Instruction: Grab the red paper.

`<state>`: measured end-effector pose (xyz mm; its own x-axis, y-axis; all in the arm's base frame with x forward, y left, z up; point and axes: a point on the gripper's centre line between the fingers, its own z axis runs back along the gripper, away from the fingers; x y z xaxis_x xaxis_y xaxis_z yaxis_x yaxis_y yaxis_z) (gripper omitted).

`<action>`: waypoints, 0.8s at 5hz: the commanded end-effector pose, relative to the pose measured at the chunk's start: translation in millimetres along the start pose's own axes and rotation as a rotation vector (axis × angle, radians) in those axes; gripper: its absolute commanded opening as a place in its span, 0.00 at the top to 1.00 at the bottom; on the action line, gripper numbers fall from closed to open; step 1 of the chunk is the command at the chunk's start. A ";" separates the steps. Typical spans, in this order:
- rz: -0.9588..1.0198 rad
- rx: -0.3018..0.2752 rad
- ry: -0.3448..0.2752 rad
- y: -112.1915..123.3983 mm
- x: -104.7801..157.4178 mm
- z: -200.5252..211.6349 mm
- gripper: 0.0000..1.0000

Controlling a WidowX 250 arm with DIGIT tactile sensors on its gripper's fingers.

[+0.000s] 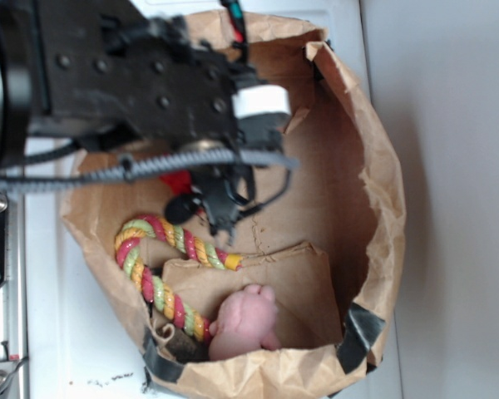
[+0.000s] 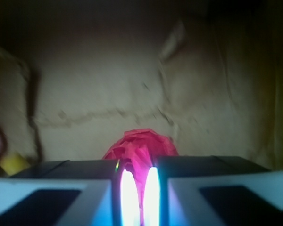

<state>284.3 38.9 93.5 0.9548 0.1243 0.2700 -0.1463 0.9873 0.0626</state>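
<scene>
Jaws [image 2: 140,197] stand nearly closed in the wrist view, only a thin slit between the two pads, and red shows in that slit; they look pinched on a fold of the red paper [image 2: 140,148], though I cannot tell how firm the hold is. Most of the paper bulges out just beyond the pads, resting on the brown floor of the bag [image 1: 374,191]. In the exterior view only a scrap of the red paper [image 1: 178,182] peeks out beside the arm [image 1: 133,75], which hangs over the bag's upper half and hides the rest.

Below the paper, the rope toy [image 1: 162,266] curls along the bag's left side, near but not touching it as far as I can see. Further down, at the bag's bottom edge, sits the pink plush [image 1: 245,320], well apart from the paper. The bag rests on a white tabletop [image 1: 75,332].

By my reading, the grasp step is at or near its end. Next comes a straight lift clear of the bag's walls, keeping the squeeze steady, since crumpled tissue can slip or tear.
</scene>
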 end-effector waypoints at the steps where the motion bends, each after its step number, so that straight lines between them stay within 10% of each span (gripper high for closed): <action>1: -0.013 0.018 -0.003 -18.9 23.7 63.5 1.00; 4: -0.055 0.050 0.095 -25.2 19.4 87.5 1.00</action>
<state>299.8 -2.5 144.8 0.9719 0.0779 0.2222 -0.0933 0.9938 0.0600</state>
